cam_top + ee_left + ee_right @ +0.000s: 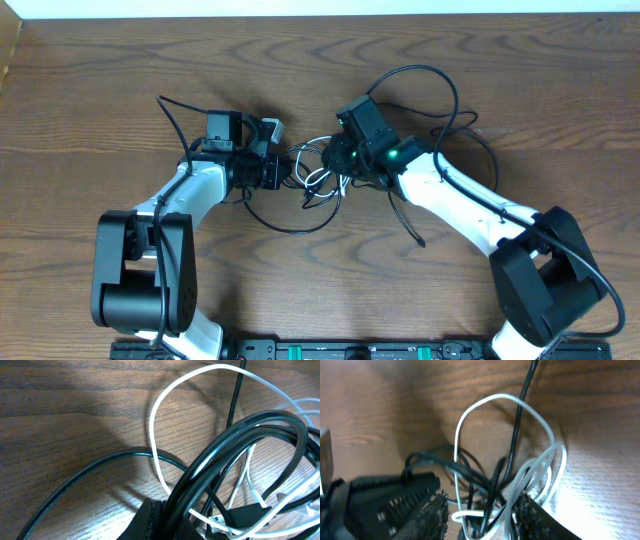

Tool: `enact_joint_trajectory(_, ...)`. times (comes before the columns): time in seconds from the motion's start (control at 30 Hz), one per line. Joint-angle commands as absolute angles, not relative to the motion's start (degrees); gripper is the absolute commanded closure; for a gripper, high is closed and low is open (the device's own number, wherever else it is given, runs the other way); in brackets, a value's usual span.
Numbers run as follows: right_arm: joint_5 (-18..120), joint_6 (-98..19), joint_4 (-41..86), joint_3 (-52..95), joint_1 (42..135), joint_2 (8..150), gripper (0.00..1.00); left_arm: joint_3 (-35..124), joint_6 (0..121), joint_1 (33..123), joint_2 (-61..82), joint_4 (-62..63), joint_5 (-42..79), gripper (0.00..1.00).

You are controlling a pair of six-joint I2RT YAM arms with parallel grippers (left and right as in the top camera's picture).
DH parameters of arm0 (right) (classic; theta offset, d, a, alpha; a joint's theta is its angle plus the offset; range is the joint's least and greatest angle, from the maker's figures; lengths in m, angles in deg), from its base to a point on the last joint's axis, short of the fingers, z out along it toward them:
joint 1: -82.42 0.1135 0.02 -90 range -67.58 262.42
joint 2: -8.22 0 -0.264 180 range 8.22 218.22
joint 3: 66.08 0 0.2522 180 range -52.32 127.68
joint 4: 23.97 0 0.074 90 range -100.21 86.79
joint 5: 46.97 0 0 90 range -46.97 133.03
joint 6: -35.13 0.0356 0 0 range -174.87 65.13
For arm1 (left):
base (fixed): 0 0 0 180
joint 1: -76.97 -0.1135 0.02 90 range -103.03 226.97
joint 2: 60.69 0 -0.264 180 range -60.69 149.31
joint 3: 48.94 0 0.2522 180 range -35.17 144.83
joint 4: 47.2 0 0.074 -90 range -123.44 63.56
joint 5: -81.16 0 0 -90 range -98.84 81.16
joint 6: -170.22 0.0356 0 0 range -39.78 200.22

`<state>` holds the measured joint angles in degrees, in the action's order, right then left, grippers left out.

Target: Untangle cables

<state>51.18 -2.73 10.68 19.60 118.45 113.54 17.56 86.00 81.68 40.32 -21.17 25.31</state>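
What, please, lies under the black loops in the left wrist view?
The white cord runs beneath the black loops, over the table. Where they cover it, its path is hidden.

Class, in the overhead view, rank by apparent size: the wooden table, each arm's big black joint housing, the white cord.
1. Brown wooden table.
2. Left arm's black joint housing and right arm's black joint housing: alike, not ranked.
3. Thin white looped cord, smallest.

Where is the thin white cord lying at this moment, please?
In the overhead view, the thin white cord sits mid-table, tangled with thin black cords, between the left gripper and the right gripper.
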Motion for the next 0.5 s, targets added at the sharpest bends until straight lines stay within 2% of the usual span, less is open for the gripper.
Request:
enact_joint_trajectory(0.0,50.9,0.9,8.7,19.9,117.8,114.6,0.60,17.2,85.5,81.4,40.5,-21.2,25.2,0.92)
enact_joint_trajectory(0.23,47.4,0.8,8.7,19.9,117.9,114.7,0.71,17.2,85.5,81.4,40.5,-21.2,25.2,0.92)
enact_joint_trajectory(0.47,44.6,0.8,10.0,19.9,117.9,114.7,0.95,17.2,85.5,81.4,40.5,-21.2,25.2,0.92)
